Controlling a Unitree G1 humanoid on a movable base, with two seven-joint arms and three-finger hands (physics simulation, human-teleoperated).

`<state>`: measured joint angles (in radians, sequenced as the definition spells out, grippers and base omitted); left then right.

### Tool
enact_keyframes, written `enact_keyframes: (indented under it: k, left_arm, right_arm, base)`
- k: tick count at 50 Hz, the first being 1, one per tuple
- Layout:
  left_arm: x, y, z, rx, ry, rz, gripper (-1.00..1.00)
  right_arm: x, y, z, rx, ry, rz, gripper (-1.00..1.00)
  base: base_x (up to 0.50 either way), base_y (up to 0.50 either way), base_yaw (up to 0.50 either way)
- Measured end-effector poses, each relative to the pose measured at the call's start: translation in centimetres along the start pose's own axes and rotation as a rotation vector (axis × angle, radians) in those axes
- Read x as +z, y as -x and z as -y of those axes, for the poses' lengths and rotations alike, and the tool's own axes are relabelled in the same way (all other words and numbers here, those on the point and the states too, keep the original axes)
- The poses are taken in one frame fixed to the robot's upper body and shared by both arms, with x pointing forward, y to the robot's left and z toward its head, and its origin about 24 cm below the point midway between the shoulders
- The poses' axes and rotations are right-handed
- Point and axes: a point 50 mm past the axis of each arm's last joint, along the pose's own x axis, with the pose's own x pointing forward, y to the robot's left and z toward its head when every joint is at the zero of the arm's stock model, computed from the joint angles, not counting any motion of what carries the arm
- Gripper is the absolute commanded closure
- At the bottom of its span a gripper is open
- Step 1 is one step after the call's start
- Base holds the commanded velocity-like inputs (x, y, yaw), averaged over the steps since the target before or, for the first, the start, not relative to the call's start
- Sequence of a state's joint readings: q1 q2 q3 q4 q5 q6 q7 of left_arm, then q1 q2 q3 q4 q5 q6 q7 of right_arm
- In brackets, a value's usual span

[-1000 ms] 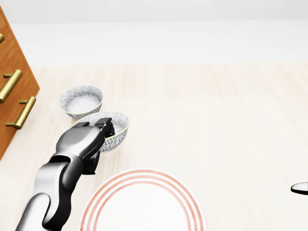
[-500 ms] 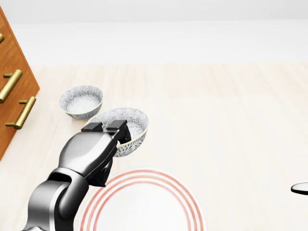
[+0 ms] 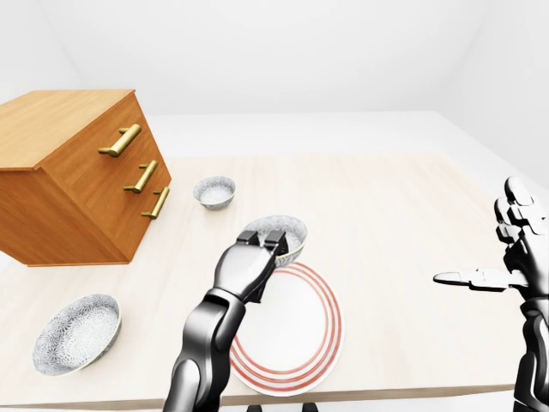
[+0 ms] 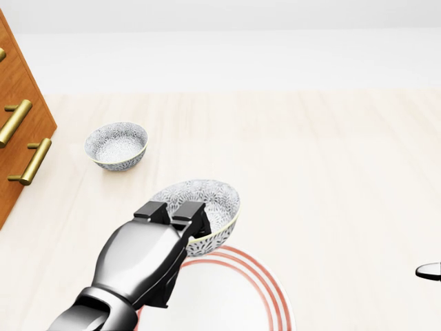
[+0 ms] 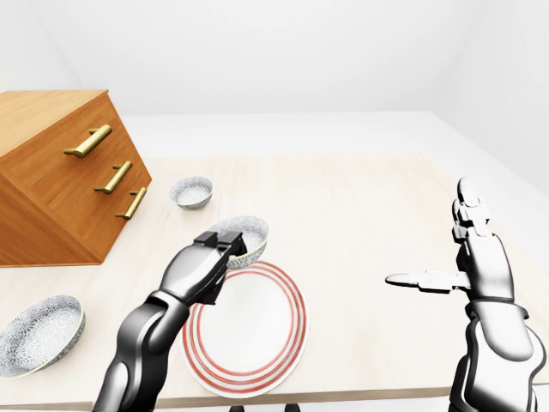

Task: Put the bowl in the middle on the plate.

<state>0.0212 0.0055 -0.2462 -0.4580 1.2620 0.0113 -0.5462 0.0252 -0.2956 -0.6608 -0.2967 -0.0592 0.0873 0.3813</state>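
A pale wooden surface (image 3: 386, 223) is stretching across a plain white room. Nearest the camera, below the fingers (image 4: 189, 215) and toward the bottom of the head view, the red-ringed plate (image 3: 300, 335) is lying flat with nothing on it. Well to the left of the fingers in the left-eye view, a patterned near bowl (image 3: 75, 333) is sitting by the surface's edge.

The left hand (image 4: 148, 258) is reaching over the plate's left side. Its fingers are clenching the near rim of the middle bowl (image 4: 207, 200), which is hanging just beyond them, over the plate's far rim. The bowl looks slightly tilted. Whether its base is touching the plate, I cannot tell.

Well off to the right of the fingers, the right hand (image 5: 480, 257) is idling above the surface with its digits spread and nothing in them.

Farther up and to the left of the fingers, the far bowl (image 4: 116, 143) is resting near the chest of drawers (image 3: 77, 172).

By my reading, the lift and most of the carry are done. What is remaining is bringing the bowl toward the plate's centre, lowering it level, and letting go.
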Motion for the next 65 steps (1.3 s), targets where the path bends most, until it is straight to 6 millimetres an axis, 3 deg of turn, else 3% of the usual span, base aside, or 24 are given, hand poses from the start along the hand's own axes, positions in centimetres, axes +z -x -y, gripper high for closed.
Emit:
enact_keyframes:
  k: [65]
  left_arm:
    - [2.1,3.5,1.8,-0.039,0.045,0.035,1.0]
  right_arm:
    - [-0.5,-0.1,-0.3,0.012,0.006,-0.026,-1.0]
  base:
    - [0.0,0.0,0.0]
